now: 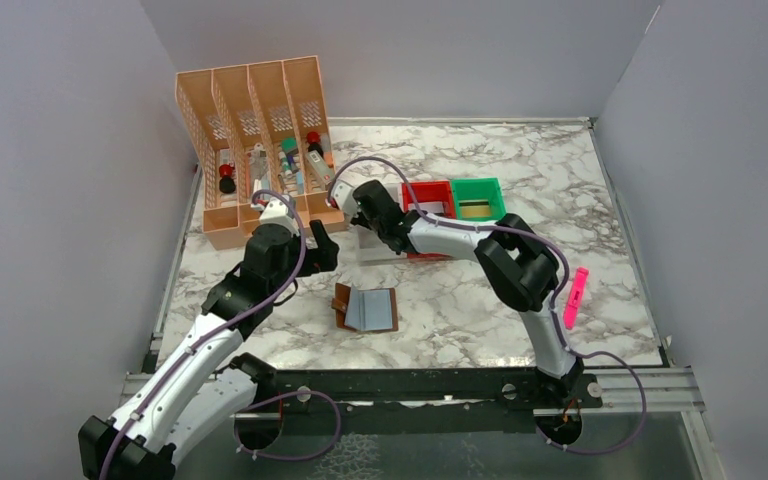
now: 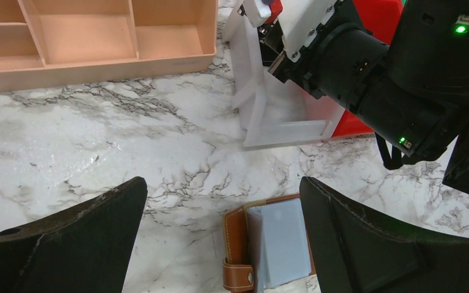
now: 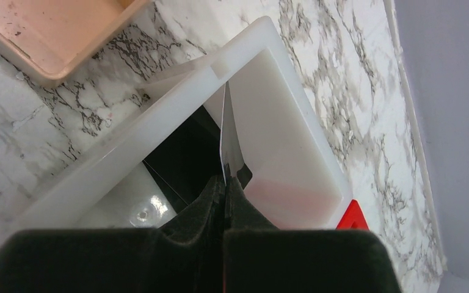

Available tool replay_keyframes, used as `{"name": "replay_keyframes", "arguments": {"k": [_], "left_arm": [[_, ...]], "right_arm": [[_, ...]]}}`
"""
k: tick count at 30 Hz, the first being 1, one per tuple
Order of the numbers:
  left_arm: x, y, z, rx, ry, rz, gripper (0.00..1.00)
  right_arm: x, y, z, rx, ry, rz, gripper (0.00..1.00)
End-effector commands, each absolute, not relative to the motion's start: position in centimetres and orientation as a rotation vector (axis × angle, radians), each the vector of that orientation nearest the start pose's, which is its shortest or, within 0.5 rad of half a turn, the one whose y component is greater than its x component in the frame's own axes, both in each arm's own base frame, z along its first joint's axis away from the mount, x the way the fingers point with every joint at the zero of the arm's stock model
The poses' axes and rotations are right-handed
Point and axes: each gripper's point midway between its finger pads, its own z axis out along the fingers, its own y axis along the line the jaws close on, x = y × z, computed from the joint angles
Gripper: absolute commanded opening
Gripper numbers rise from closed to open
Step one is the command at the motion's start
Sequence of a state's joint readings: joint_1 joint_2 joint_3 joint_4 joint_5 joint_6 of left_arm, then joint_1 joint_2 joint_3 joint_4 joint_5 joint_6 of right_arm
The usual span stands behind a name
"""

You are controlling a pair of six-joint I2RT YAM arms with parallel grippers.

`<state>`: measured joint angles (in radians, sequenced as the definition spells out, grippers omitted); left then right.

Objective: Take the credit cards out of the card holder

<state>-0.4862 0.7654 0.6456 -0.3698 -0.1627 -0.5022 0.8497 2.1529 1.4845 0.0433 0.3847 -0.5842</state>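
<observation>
On the marble table, the white bin stands behind your card holder, which lies open, sleeves up, near the left jaws, spread wide. Your right jaws pinch one credit card edge-on over that bin.

Brown card holder, grey-veined white marble table, red bin, green bin, peach rack.

— What stands around the desk?
— Plain, pale grey-lilac panels: a back wall, a left wall and a right wall, joined at the far corners.
— And the top?
— White marble pattern with grey veins, slightly glossy, evenly lit. A black frame runs along its near edge.
</observation>
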Motion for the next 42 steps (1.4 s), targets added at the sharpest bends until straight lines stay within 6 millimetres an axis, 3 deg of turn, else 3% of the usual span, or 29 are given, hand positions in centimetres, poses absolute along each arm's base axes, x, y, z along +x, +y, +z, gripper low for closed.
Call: {"name": "replay_keyframes", "arguments": {"k": [1, 12, 16, 21, 28, 31, 33, 39, 42], "left_arm": [[25.7, -11.6, 18.1, -0.11, 2.056, -0.386, 0.99], [25.7, -11.8, 17.9, -0.096, 2.068, -0.385, 0.99], [25.8, -12.1, 17.6, -0.085, 2.085, -0.392, 0.99], [25.8, -12.4, 17.1, -0.068, 2.104, -0.397, 0.99], [25.5, -13.5, 16.7, -0.028, 2.125, -0.456, 0.99], [25.4, -14.6, 16.4, 0.005, 2.137, -0.518, 0.99], [25.2, -15.1, 16.2, 0.013, 2.152, -0.543, 0.99], [24.5, -15.9, 14.7, -0.048, 2.216, -0.616, 0.96], [23.9, -16.2, 13.5, -0.068, 2.254, -0.646, 0.93]], "right_arm": [[42.6, 36.5, 5.3, -1.267, 1.83, -0.232, 0.04], [41.2, 36.4, 5.1, -1.325, 1.846, -0.175, 0.1], [40.8, 36.7, 5.7, -1.309, 1.861, -0.125, 0.25], [40.5, 36.8, 7.9, -1.218, 1.868, -0.073, 0.27], [39.0, 36.0, 12.5, -1.006, 1.892, 0.046, 0.28], [36.4, 35.3, 13.7, -0.861, 1.972, 0.204, 0.29], [33.6, 34.8, 14.5, -0.703, 2.049, 0.378, 0.3], [22.6, 34.9, 10.8, -0.439, 2.305, 1.009, 0.3], [19.4, 35.5, 10.0, -0.459, 2.311, 1.229, 0.29]]}}
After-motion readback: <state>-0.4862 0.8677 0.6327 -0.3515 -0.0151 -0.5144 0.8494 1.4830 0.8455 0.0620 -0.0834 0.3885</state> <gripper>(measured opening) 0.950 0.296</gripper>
